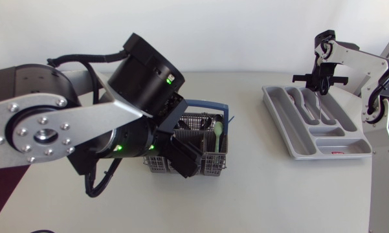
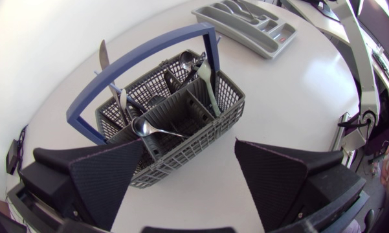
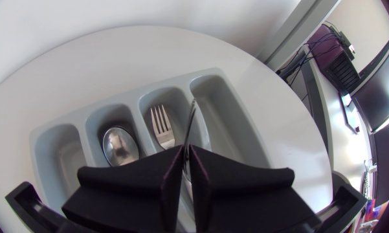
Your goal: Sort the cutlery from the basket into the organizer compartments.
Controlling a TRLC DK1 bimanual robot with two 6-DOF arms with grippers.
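The grey wire cutlery basket (image 2: 181, 123) with its blue handle (image 2: 142, 55) holds several pieces: a knife (image 2: 103, 55), a metal spoon (image 2: 142, 127) and a pale green spoon (image 2: 207, 81). My left gripper (image 2: 188, 178) stands open just in front of the basket, nothing between its fingers (image 2: 107, 175). In the head view the left gripper (image 1: 180, 139) covers the basket's (image 1: 210, 152) left part. My right gripper (image 3: 186, 152) is shut on a thin metal cutlery piece (image 3: 191, 120), which hangs over the grey organizer (image 3: 58, 149) by the fork (image 3: 160, 123) and spoon (image 3: 120, 145). The right gripper (image 1: 321, 84) is above the organizer (image 1: 349, 149).
My bulky left arm (image 1: 52, 123) fills the left half of the table in the head view. The organizer (image 2: 272, 35) lies far ahead of the basket in the left wrist view. Bare white tabletop (image 1: 259, 194) lies between basket and organizer.
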